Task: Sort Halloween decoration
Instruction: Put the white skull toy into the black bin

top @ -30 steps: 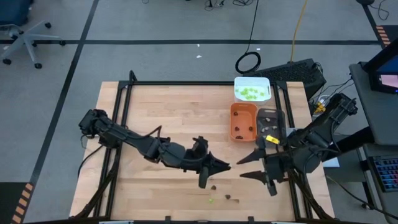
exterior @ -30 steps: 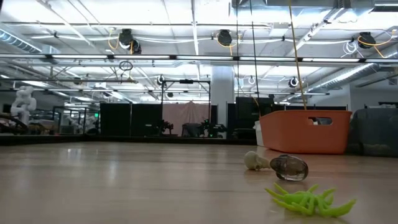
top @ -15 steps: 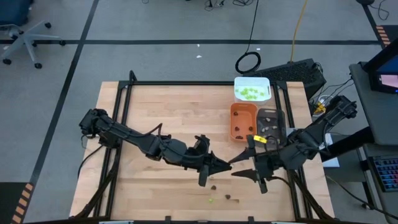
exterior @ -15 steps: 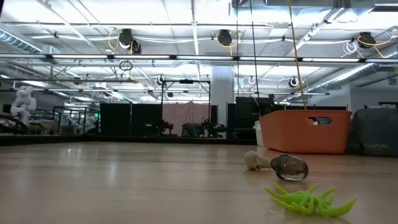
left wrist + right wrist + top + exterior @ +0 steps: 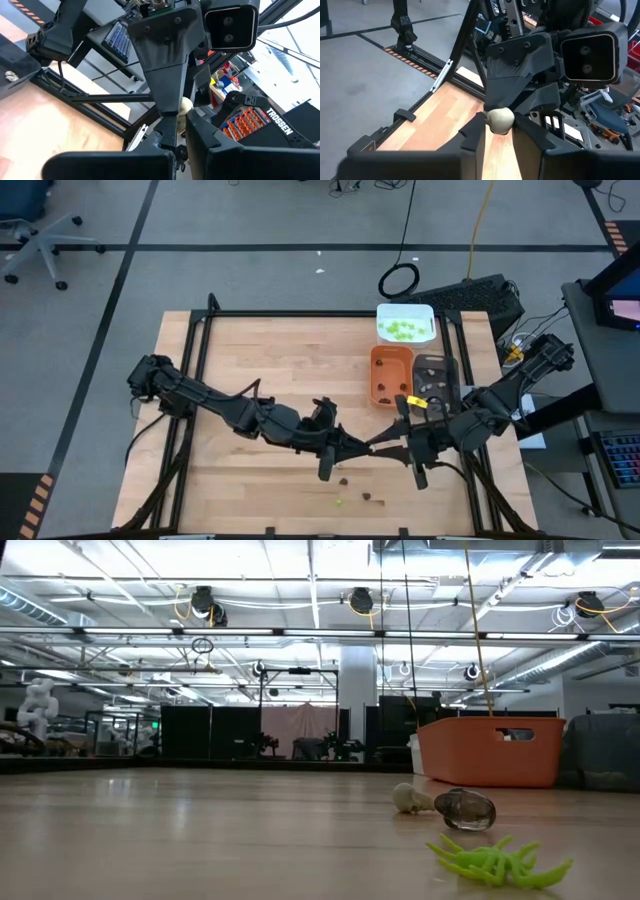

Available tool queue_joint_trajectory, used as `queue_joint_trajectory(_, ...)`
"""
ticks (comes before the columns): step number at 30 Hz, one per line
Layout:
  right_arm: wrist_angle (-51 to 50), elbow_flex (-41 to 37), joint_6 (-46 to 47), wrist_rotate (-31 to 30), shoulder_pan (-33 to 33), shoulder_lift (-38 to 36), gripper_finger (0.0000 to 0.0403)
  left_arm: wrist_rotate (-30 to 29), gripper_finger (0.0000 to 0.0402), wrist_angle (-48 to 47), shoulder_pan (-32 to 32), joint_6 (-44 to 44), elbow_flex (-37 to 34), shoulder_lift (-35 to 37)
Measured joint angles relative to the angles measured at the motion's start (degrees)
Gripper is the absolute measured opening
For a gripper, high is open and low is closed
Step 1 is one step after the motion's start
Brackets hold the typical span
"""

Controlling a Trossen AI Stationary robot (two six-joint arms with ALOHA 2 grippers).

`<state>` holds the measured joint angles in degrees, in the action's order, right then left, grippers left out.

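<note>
A pale beige-grey piece of Halloween decoration hangs in mid-air above the table's near middle. My left gripper and my right gripper meet tip to tip there, only the left one shut on it. In the left wrist view the piece shows between the facing fingers. On the wood below lie dark brown pieces and a lime-green one. The low view shows a green spider and a dark piece resting on the table. My left gripper holds the pale piece at its fingertips, coming level from the table's left. Its own fingers hide the part they grip. The piece is lifted clear of the table. My right gripper has the piece's rounded end between its two fingers, one on each side. It comes nearly level from the table's right, facing the left gripper. The piece stays clear of the table.
An orange tray, a dark grey tray and a white tray with green pieces stand at the far right. The orange tray rises behind the loose pieces in the low view. Bare wood lies to the left.
My right gripper has moved toward the table's left, up to my left gripper's tip. Its fingers have drawn together around the pale piece. My left gripper has kept still with the piece.
</note>
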<state>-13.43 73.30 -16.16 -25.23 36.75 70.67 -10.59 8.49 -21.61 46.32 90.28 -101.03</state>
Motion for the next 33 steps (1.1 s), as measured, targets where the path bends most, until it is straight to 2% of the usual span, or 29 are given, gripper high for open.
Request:
queue_joint_trajectory(4, 1.3, 0.0, 0.23, 0.21, 0.0, 0.0, 0.0059, 0.37, 0.0018, 0.29, 0.43, 2.75, 0.0, 0.02)
queue_joint_trajectory(12, 1.78, -0.02, 1.52, 2.56, -0.09, 0.0, 0.0072, 1.07, 0.0018, 0.24, 0.71, 4.38, 0.0, 0.07)
queue_joint_trajectory(21, 1.71, -0.02, 2.26, 3.04, -0.04, 0.0, 0.0019, 1.86, 0.0018, 0.13, 0.77, 4.38, 0.0, 0.07)
queue_joint_trajectory(33, 1.2, -0.02, 3.5, 3.01, -0.04, -0.01, 0.0021, 2.03, 0.0018, -0.07, 0.82, 6.01, 0.0, 0.07)
